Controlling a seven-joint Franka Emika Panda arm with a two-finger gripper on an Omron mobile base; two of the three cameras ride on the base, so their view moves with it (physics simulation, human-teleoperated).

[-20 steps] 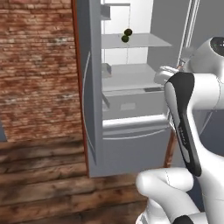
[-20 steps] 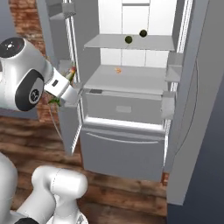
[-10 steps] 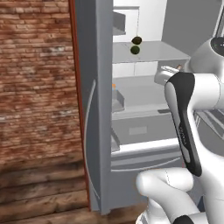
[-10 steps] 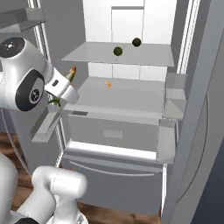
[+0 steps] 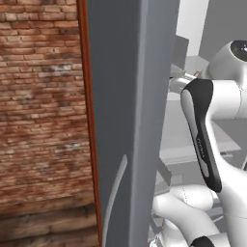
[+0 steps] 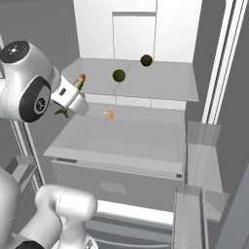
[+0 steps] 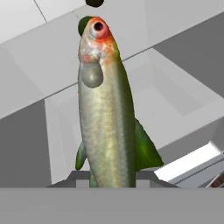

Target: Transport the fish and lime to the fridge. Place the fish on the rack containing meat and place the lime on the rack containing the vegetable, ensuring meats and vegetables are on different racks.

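Observation:
My gripper [image 6: 74, 92] is shut on the fish [image 6: 79, 81], a slim greenish fish with a red eye. It hangs at the left of the open fridge [image 6: 146, 29], between the two shelves in height. In the hand view the fish [image 7: 105, 118] stands head up between the fingertips of my gripper [image 7: 111, 179]. The lime [image 6: 118, 75], a dark green ball, lies on the upper rack [image 6: 165, 85], and its edge [image 7: 83, 25] shows behind the fish's head. A small orange piece of meat [image 6: 109, 115] lies on the lower rack [image 6: 136, 138].
An olive-brown round item [image 6: 146, 60] sits on the upper rack behind the lime. The open grey fridge door [image 5: 130, 96] with its curved handle [image 5: 116, 193] stands close on the left, beside a brick wall [image 5: 43, 106]. Door bins [image 6: 199, 194] stick out at the right.
Both base views have closed in on the fridge, so the base has driven forward. The fish stays gripped and now sits nearer the shelves.

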